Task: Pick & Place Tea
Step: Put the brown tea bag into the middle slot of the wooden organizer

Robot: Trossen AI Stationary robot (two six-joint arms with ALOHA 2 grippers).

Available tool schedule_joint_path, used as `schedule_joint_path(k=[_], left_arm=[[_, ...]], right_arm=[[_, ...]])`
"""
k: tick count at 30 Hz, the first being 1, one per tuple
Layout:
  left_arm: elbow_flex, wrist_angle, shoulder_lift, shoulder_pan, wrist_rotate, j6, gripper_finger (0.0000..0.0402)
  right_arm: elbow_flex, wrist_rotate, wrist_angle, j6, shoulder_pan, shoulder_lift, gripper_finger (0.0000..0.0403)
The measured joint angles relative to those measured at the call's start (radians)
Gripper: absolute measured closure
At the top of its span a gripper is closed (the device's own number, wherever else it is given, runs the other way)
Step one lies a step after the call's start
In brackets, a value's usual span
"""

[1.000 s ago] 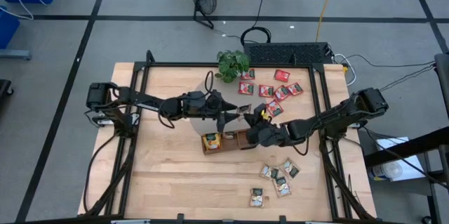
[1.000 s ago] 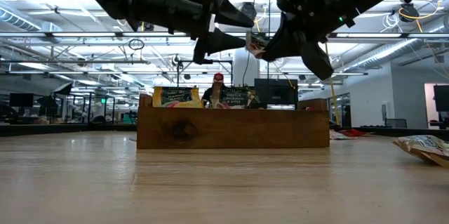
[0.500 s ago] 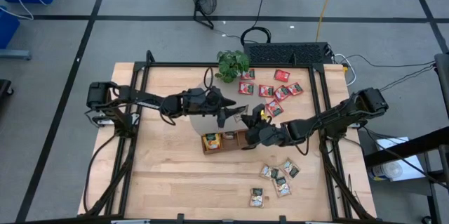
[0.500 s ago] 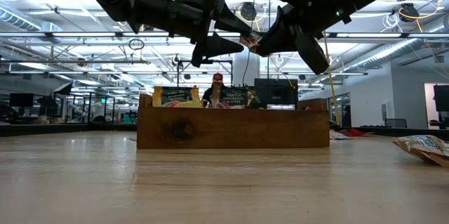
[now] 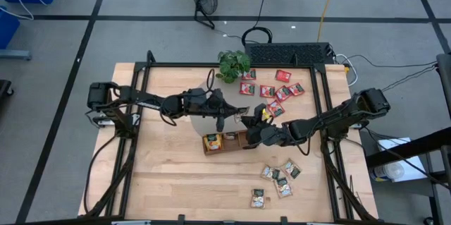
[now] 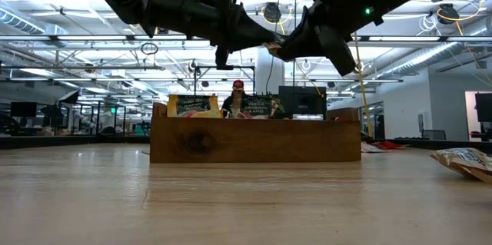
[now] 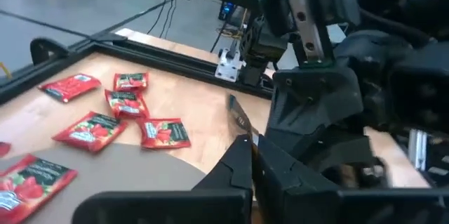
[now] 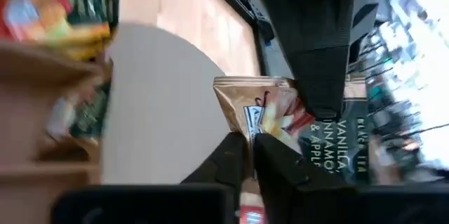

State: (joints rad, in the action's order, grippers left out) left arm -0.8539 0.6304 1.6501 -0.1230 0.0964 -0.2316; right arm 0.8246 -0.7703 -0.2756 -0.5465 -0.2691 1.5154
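Above the wooden tray (image 5: pixel 227 142), both grippers, left (image 5: pixel 235 118) and right (image 5: pixel 248 121), pinch one beige tea packet (image 8: pixel 280 122) between them.

We see even, bright overhead light on the table (image 5: pixel 169 175), with soft, faint shadows. Ceiling lamps (image 6: pixel 69 22) glare behind the silhouetted arms in the low view. The right wrist view is smeared, perhaps by motion, and blown out at one edge.
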Motion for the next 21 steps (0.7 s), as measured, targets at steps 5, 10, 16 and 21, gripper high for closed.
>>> schedule_joint_path(k=[5, 10, 16, 21], left_arm=[[-0.001, 0.027, -0.018, -0.002, -0.029, 0.085, 0.0398], [-0.001, -0.027, -0.031, 0.016, 0.019, 0.232, 0.0399], [0.098, -0.014, -0.03, 0.103, 0.01, 0.345, 0.04], [0.247, 0.278, -0.029, 0.18, -0.01, 0.341, 0.04]], right_arm=[[0.0, 0.048, 0.033, 0.181, -0.003, 0.001, 0.0299], [0.0, 0.024, 0.145, 0.352, -0.012, -0.018, 0.0219], [-0.055, -0.142, 0.255, 0.464, -0.051, -0.14, 0.0189], [-0.17, -0.171, 0.197, 0.498, -0.061, -0.297, 0.0199]])
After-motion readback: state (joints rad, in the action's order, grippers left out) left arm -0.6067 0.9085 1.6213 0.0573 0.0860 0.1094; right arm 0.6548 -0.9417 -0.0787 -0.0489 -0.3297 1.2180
